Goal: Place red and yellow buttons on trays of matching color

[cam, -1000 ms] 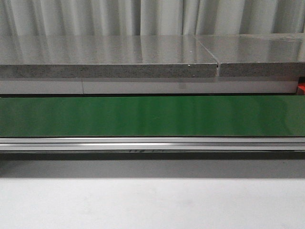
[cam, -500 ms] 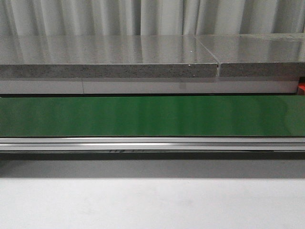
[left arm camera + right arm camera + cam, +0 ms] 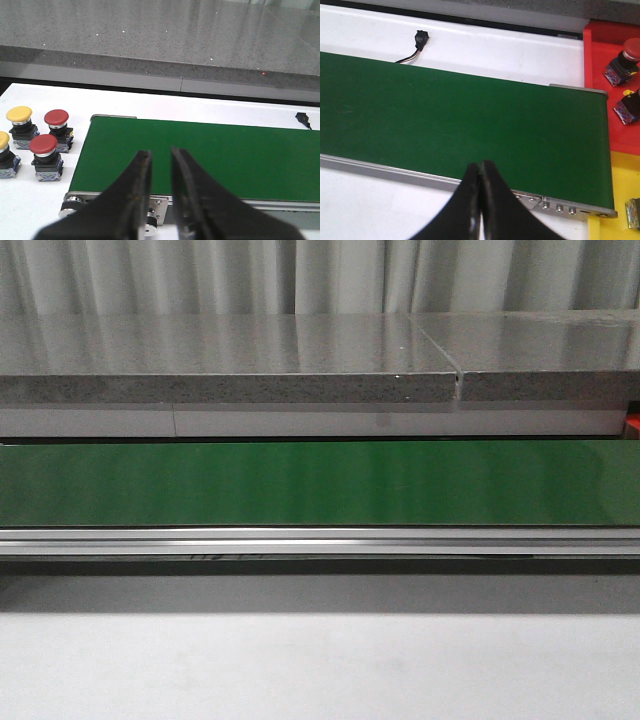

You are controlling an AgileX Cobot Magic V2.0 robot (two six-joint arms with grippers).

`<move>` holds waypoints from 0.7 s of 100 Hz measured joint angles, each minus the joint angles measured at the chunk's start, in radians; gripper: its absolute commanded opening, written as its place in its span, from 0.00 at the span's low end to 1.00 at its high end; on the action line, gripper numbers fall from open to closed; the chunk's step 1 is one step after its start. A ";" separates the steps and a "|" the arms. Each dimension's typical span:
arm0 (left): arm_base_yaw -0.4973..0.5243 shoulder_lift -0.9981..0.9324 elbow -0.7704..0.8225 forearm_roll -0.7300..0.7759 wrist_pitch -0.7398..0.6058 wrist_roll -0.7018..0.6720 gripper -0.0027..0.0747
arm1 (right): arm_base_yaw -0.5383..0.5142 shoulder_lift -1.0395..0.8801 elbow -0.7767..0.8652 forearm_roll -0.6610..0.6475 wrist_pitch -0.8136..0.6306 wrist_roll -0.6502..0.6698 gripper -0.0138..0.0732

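So the green conveyor belt (image 3: pixel 210 155) is bare. Left gripper (image 3: pixel 161 155) hangs over its near edge, fingers slightly spread, holding nothing. Two red buttons (image 3: pixel 56 118) and two yellow buttons (image 3: pixel 19 114) sit on the white counter (image 3: pixel 30 200) just off the belt's end. Right gripper (image 3: pixel 480 167) has fingers pressed together; red tray (image 3: pixel 600 60) and yellow tray (image 3: pixel 620 190) lie past the belt's other end.

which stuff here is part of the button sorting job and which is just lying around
Job: two red buttons, yellow buttons, red tray, yellow tray, green conveyor belt.
Lying about: black cable connector, grey stone counter.
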 measured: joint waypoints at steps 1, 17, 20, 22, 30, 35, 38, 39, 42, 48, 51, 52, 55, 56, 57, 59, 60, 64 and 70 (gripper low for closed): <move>0.000 0.000 0.000 0.000 0.000 0.000 0.53 | 0.000 0.000 0.000 0.000 0.000 0.000 0.08; 0.000 0.000 0.000 0.000 0.000 0.000 0.76 | 0.000 0.000 0.000 0.000 0.000 0.000 0.08; 0.000 0.000 0.000 0.000 0.000 0.000 0.75 | 0.000 0.000 0.000 0.000 0.000 0.000 0.08; 0.000 0.000 0.000 0.000 0.000 0.000 0.75 | 0.000 0.000 0.000 0.000 0.000 0.000 0.08; 0.000 0.000 0.000 0.002 -0.002 0.000 0.75 | 0.000 0.000 0.000 0.000 0.000 0.000 0.08; 0.000 0.000 0.000 0.007 -0.002 -0.003 0.75 | 0.000 0.000 0.000 0.000 0.000 0.000 0.08; 0.000 0.002 -0.006 0.013 -0.002 -0.014 0.75 | 0.000 0.000 0.000 0.000 0.000 0.000 0.08; 0.000 0.002 -0.007 0.018 0.001 -0.022 0.75 | 0.000 0.000 0.000 0.000 0.000 0.000 0.08; 0.000 0.010 -0.016 0.031 0.000 -0.042 0.75 | 0.000 0.000 0.000 0.000 0.000 0.000 0.08; 0.007 0.032 -0.047 0.076 0.000 -0.113 0.75 | 0.000 0.000 0.000 0.000 0.000 0.000 0.08; 0.015 0.048 -0.064 0.104 0.000 -0.154 0.75 | 0.000 0.000 0.000 0.000 0.000 0.000 0.08; 0.019 0.057 -0.073 0.112 0.000 -0.165 0.75 | 0.000 0.000 0.000 0.000 0.000 0.000 0.08; 0.027 0.079 -0.093 0.150 0.002 -0.221 0.75 | 0.000 0.000 0.000 0.000 0.000 0.000 0.08; 0.032 0.091 -0.098 0.158 0.005 -0.233 0.75 | 0.000 0.000 0.000 0.000 0.000 0.000 0.08; 0.035 0.097 -0.110 0.173 0.008 -0.254 0.75 | 0.000 0.000 0.000 0.000 0.000 0.000 0.08; 0.043 0.118 -0.128 0.187 0.016 -0.274 0.75 | 0.000 0.000 0.000 0.000 0.000 0.000 0.08; 0.045 0.125 -0.134 0.201 0.022 -0.293 0.75 | 0.000 0.000 0.000 0.000 0.000 0.000 0.08; 0.063 0.174 -0.172 0.234 0.040 -0.338 0.75 | 0.000 0.000 0.000 0.000 0.000 0.000 0.08; 0.092 0.258 -0.223 0.260 0.072 -0.371 0.75 | 0.000 0.000 0.000 0.000 0.000 0.000 0.08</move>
